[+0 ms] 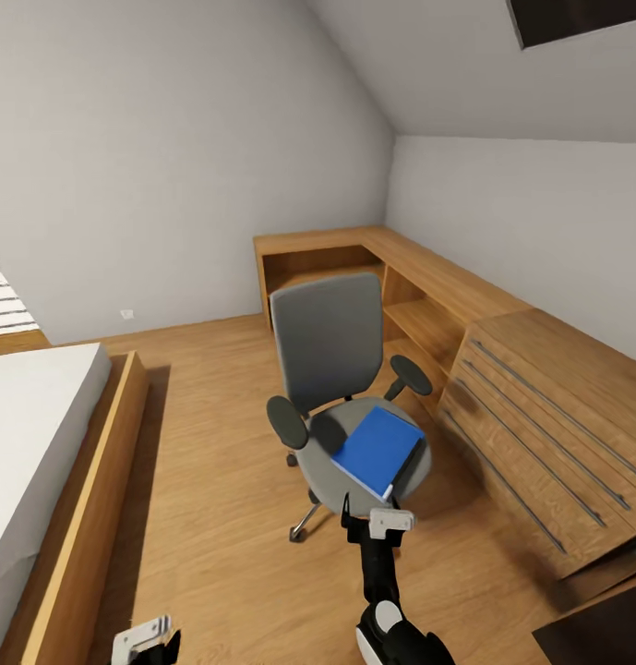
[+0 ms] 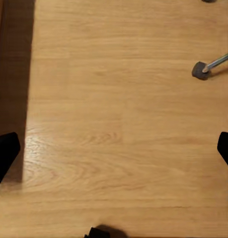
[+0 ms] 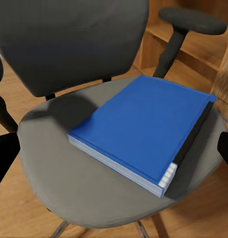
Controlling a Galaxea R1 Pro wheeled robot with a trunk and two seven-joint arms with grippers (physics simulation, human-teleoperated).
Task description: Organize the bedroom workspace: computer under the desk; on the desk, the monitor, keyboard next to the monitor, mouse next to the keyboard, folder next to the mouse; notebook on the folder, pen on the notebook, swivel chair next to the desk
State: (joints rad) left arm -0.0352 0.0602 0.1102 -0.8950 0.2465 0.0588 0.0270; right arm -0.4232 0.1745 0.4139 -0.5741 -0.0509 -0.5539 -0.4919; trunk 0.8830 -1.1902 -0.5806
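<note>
Swivel chair: the swivel chair [image 1: 341, 388] stands on the wooden floor [image 1: 225, 517] mid-room, grey back upright, black arms at both sides; a wooden cabinet [image 1: 548, 425] with long handles stands just beside it on the right.
Folder: the folder [image 1: 378, 450] lies flat on the chair's seat, toward the seat's front right edge, turned at an angle; in the right wrist view the folder [image 3: 143, 124] shows its blue cover up and white page edges along the near side.
Right gripper: the right gripper [image 1: 380, 526] hangs just before the seat's front edge, below the folder's near corner and not touching it; its 2 fingers [image 3: 4, 153] are spread wide, with the folder lying ahead between them.
Left gripper: the left gripper [image 1: 147, 642] hangs high above bare floor near the bed [image 1: 41, 443]; its fingers [image 2: 4, 151] stand wide apart, holding nothing.
Left wrist view: one chair caster [image 2: 199, 70] on a chrome leg rests on the floor.
</note>
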